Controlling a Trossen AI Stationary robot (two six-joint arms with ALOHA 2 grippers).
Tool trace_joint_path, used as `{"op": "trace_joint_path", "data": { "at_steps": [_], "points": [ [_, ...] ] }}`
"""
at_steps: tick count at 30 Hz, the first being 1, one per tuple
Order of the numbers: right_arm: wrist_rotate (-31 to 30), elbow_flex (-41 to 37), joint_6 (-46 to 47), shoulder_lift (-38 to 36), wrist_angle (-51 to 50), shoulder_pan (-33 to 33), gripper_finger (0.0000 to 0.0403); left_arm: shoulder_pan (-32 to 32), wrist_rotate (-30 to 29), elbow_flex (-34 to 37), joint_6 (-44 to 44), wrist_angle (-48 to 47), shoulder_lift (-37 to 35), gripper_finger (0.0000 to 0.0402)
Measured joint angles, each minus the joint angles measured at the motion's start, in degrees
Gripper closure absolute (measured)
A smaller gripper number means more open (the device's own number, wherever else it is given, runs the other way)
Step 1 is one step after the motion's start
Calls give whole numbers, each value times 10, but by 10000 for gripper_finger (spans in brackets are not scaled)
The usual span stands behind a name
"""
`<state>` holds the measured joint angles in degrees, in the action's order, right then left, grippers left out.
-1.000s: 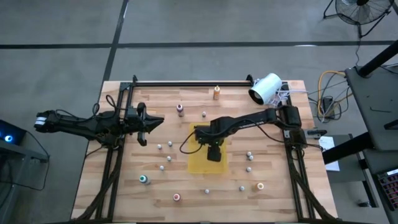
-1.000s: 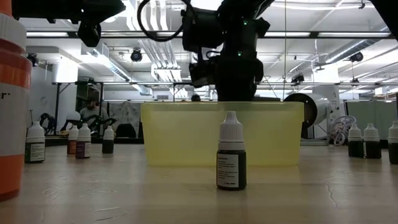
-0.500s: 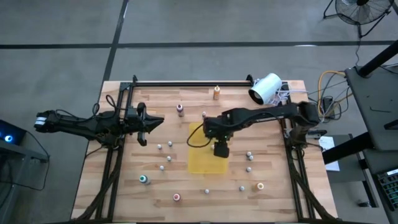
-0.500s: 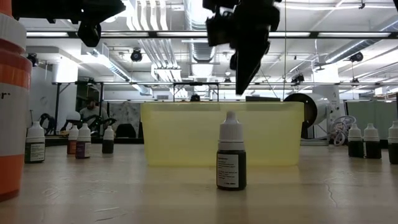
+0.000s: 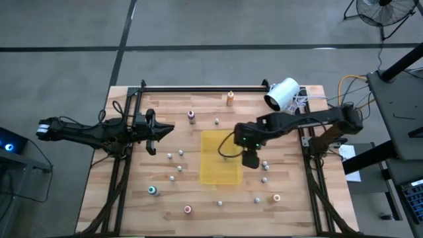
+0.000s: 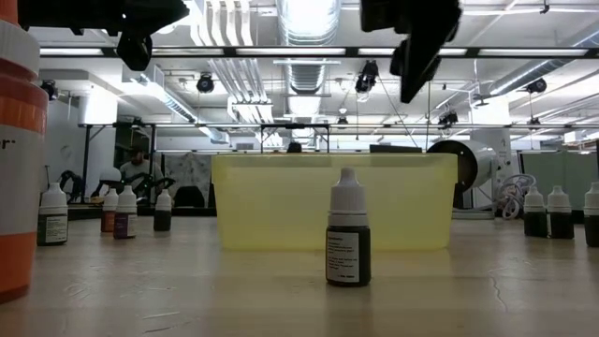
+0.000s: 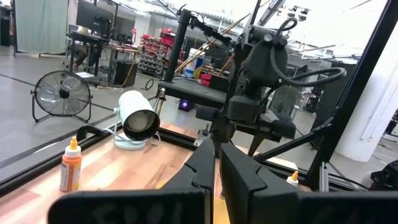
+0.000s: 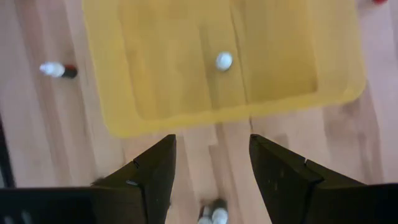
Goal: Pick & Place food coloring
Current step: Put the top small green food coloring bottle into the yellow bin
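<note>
Food coloring bottles stand scattered on the wooden table: an orange-topped one (image 5: 230,98), a maroon one (image 5: 192,116), a teal one (image 5: 153,190), a pink one (image 5: 188,209) and several small whitish ones. One small bottle (image 8: 224,61) stands upright inside the yellow tray (image 5: 221,157). My right gripper (image 5: 251,160) hangs open above the tray's right edge, pointing steeply down, with nothing between its fingers (image 8: 155,180). Another bottle (image 8: 211,214) stands on the table below it. My left gripper (image 5: 156,129) waits shut at the table's left, clear of the bottles.
A white cylinder-shaped device (image 5: 283,94) lies at the far right corner. A black frame rail (image 5: 198,87) runs along the far edge. In the low view one bottle (image 6: 348,229) stands in front of the tray (image 6: 281,201). Bare wood lies between the tray and the left gripper.
My right gripper has risen out of the yellow tray and gone toward the table's right edge, staying open with nothing in it. The tray has kept its place.
</note>
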<state>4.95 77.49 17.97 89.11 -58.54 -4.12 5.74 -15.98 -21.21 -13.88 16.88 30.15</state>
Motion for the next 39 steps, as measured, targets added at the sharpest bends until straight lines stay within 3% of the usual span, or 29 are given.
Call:
{"op": "trace_joint_path", "data": {
  "at_steps": [22, 32, 39],
  "points": [
    [14, -247, 121, -190, 3, -42, 209, 0, 0, 0, 0, 0, 0, 402],
    [19, -257, 210, -173, 4, -41, 209, 0, 0, 0, -12, 0, 0, 402],
    [31, -224, 275, -118, 3, -41, 209, 0, 0, 0, -12, 0, 0, 402]
  ]
}}
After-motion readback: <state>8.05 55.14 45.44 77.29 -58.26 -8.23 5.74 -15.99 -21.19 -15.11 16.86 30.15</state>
